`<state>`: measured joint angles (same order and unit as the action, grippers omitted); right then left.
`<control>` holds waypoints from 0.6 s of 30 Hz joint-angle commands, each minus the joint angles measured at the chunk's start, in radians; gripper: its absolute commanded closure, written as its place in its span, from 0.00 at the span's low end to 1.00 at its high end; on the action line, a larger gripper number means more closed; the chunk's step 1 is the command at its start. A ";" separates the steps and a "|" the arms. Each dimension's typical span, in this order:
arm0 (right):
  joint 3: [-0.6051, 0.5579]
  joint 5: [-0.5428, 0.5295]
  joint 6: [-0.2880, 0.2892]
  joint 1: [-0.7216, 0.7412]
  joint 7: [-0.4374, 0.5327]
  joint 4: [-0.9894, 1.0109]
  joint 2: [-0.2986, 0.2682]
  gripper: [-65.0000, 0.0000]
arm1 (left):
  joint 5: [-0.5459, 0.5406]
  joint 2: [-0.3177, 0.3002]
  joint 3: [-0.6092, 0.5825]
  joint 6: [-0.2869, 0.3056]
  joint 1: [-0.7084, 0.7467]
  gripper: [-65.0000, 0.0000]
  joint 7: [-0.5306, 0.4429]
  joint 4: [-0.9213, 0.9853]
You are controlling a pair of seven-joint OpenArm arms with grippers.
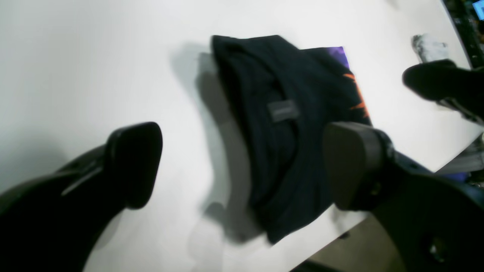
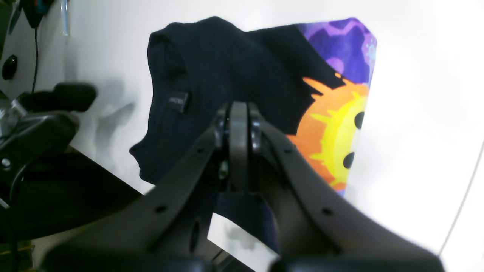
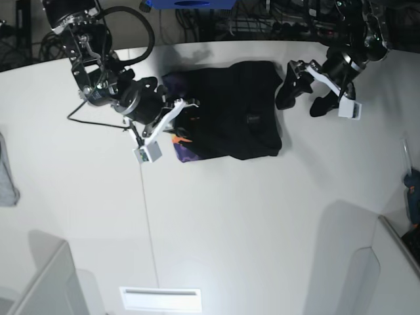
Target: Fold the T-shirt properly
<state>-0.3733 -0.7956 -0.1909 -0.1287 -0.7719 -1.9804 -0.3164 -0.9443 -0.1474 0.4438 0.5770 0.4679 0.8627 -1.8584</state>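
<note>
Black-and-white, the right arm reaches down from the upper left in the base view, its gripper (image 2: 242, 113) closed above the T-shirt (image 3: 220, 111). That soft black cloth, roughly rectangular, lies upper centre, long axis running left-right, sun print leftmost. Right of it, the left gripper (image 3: 315, 98) angles leftward, fingers spread wide.

The robot has two black mechanical arms with glossy and matte dark parts, the one on its right (image 3: 98, 62) strung with thin, looping black cables, its left one (image 3: 357, 39) built of the same dark segments with pale, light-coloured pieces near the end. Each black gripper (image 1: 242, 166) has smooth, bulky fingers with rounded tips, and small round screw heads dot the dark housings.
</note>
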 commanded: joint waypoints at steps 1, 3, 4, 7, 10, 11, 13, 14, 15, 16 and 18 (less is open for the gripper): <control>0.000 -0.006 0.009 0.011 0.018 -0.018 -0.003 1.00 | -0.017 -0.004 -0.021 0.010 -0.018 0.00 -0.018 0.015; 0.000 -0.006 0.009 0.011 0.018 -0.018 -0.003 1.00 | -0.020 -0.004 -0.061 -0.028 -0.047 0.00 -0.018 0.075; 0.003 -0.006 0.009 0.010 0.018 -0.018 -0.003 1.00 | -0.022 -0.004 -0.079 -0.067 -0.062 0.00 -0.018 0.105; 0.006 -0.006 0.009 0.004 0.018 -0.018 -0.003 1.00 | -0.022 -0.002 -0.129 -0.137 -0.097 0.00 -0.020 0.161; 0.007 -0.006 0.009 -0.004 0.018 -0.018 -0.003 1.00 | -0.017 -0.002 -0.164 -0.150 -0.131 0.00 -0.020 0.197; 0.007 -0.006 0.009 -0.004 0.018 -0.018 -0.003 1.00 | -0.015 -0.002 -0.179 -0.151 -0.142 0.00 -0.020 0.216; 0.009 -0.006 0.009 -0.004 0.019 -0.018 -0.003 1.00 | -0.017 -0.002 -0.205 -0.194 -0.157 0.00 -0.020 0.251; 0.009 -0.006 0.009 -0.004 0.019 -0.020 -0.003 1.00 | -0.018 -0.002 -0.216 -0.229 -0.160 0.00 -0.020 0.270; 0.009 -0.006 0.009 -0.006 0.029 -0.020 -0.003 1.00 | -0.018 -0.002 -0.230 -0.260 -0.160 0.00 -0.021 0.283; 0.009 -0.006 0.009 -0.012 0.044 -0.020 -0.003 1.00 | -0.020 -0.002 -0.244 -0.275 -0.162 0.00 -0.023 0.294; 0.009 -0.006 0.009 -0.030 0.084 -0.020 -0.003 1.00 | -0.020 -0.002 -0.271 -0.282 -0.174 0.00 -0.023 0.302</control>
<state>-0.3691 -0.7956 -0.1913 -0.1661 -0.6975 -1.9804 -0.3164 -0.9977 -0.1474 0.1764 0.3283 0.2901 0.7963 -1.5600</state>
